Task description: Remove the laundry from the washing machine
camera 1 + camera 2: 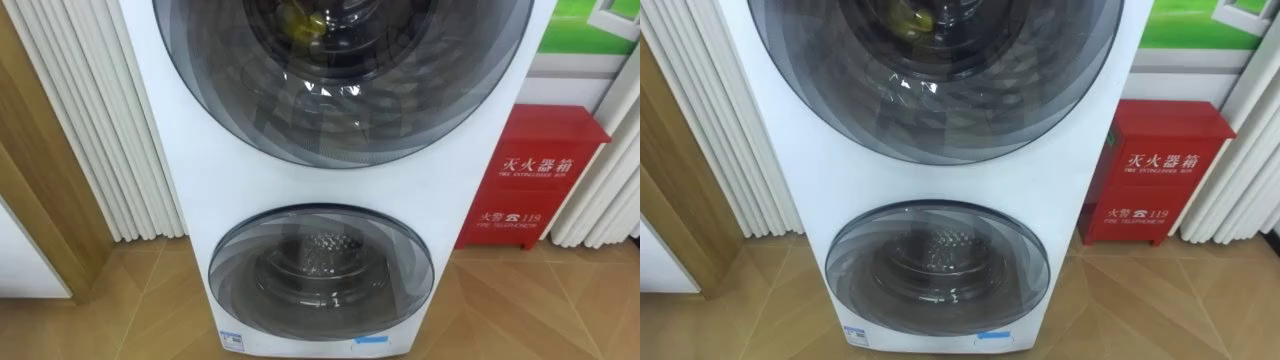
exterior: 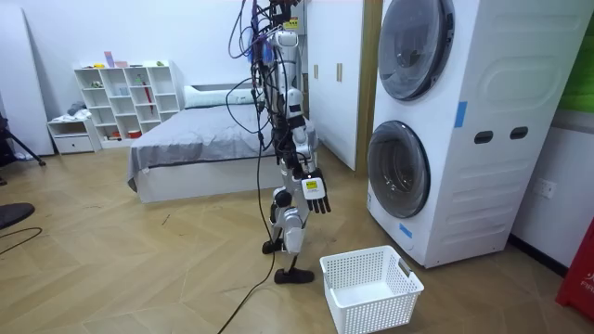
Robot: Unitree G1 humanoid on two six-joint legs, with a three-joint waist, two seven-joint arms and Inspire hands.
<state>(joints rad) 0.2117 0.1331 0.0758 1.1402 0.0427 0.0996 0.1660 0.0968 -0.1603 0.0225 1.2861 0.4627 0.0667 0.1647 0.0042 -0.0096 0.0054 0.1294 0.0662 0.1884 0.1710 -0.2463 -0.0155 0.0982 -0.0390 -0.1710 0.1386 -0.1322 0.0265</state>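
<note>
Although the washing machine (image 1: 350,185) has its upper door (image 1: 340,90) and lower door (image 1: 322,270) closed, a yellowish-green shape (image 1: 303,20) shows behind the upper glass, cut off at the top and too unclear to name. The right hand (image 2: 316,193) hangs by the robot's thigh, fingers relaxed, holding nothing, well apart from the machine. A white basket (image 2: 376,311) stands at its feet.

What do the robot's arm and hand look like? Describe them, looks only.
In the room view, the right arm is built of pale silver-white segments with darker joints. The right hand is white, with black fingers and a small yellow tag on its back. Dark cables bunch around the shoulders above the arm.
</note>
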